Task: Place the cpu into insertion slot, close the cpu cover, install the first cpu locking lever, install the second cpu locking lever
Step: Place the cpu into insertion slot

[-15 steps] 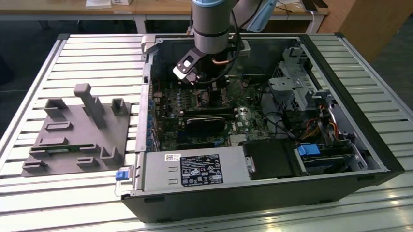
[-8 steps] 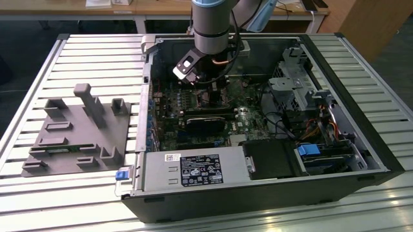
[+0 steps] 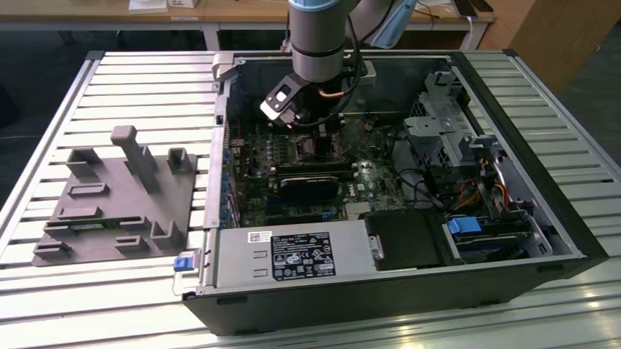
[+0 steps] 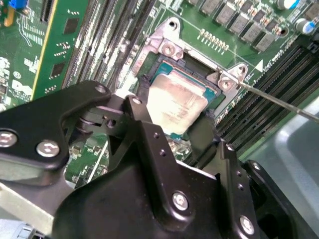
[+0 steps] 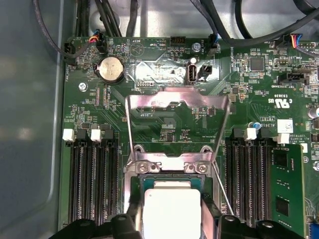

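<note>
My gripper reaches down into the open computer case over the green motherboard. In both wrist views its two black fingers flank the cpu, a pale silvery square chip, and are shut on its edges. The chip sits at the insertion slot, whose black rim shows around it; I cannot tell whether it is fully seated. The cpu cover, a shiny metal frame, stands flipped open beyond the slot. Thin wire locking levers stick up unlatched beside the socket.
Black memory slots run along both sides of the socket, with a green card and a coin battery nearby. A grey fixture lies on the slatted table at the exterior view's left. The power supply and drive cage crowd the case.
</note>
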{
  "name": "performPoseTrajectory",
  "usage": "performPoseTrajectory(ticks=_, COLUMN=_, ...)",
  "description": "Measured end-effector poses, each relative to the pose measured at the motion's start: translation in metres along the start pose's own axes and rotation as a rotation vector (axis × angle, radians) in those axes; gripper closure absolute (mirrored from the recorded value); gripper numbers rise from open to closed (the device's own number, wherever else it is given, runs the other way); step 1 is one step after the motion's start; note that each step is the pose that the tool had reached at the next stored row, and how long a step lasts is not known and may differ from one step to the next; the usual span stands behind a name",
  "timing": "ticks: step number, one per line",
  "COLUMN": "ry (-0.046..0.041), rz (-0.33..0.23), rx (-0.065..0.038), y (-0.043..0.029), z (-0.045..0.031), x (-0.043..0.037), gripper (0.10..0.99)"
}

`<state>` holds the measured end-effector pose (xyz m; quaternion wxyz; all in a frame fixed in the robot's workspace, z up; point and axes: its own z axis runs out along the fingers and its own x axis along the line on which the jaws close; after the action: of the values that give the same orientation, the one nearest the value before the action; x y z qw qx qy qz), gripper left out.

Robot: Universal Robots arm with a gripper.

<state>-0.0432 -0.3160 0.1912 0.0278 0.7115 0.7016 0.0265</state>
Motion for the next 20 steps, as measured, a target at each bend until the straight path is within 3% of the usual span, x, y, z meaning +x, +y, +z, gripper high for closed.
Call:
performPoseTrajectory(ticks=1, ry=-0.0003, rz=0.000, rx=0.000, y=-0.0001, z=-0.0001, x=-0.0001, gripper=0.475)
performPoseTrajectory(ticks=11, ry=-0.0007, rz=0.000, rx=0.000, y=0.0000, z=-0.0006, x=-0.0002, gripper=0.475)
performPoseTrajectory(ticks=20, ry=-0.0007, rz=0.000, rx=0.000, y=0.0005, z=-0.0073, x=-0.0002, gripper=0.475)
